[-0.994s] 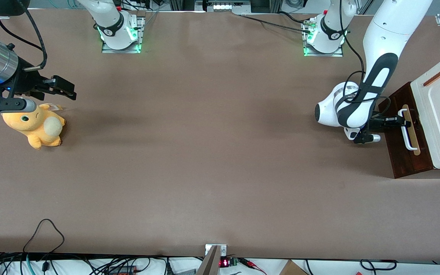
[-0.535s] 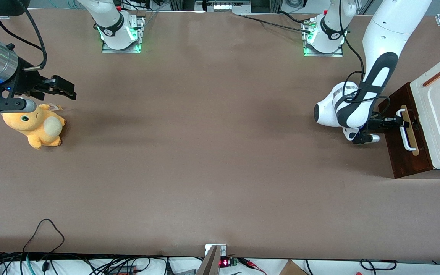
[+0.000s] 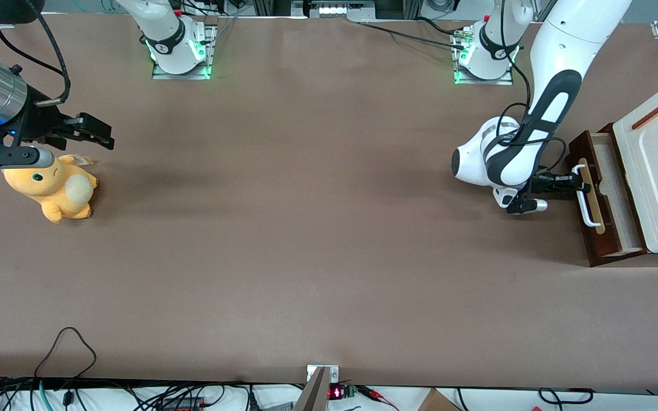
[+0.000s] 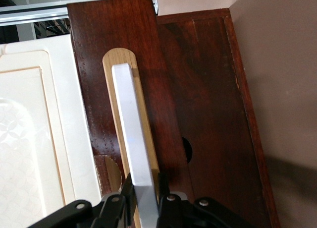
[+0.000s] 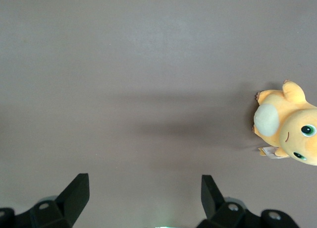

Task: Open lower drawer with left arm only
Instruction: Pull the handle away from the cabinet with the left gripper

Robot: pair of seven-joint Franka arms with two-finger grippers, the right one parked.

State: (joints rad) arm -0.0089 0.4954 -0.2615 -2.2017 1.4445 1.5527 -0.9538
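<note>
Front view shows the lower drawer (image 3: 606, 197), at the working arm's end of the table (image 3: 306, 228), partly out, its pale wood inside showing; more travel probably remains. The left arm's gripper (image 3: 573, 182) is clamped on the smooth white bar handle (image 4: 133, 139), which sits on a rounded pale strip against glossy dark brown wood.
</note>
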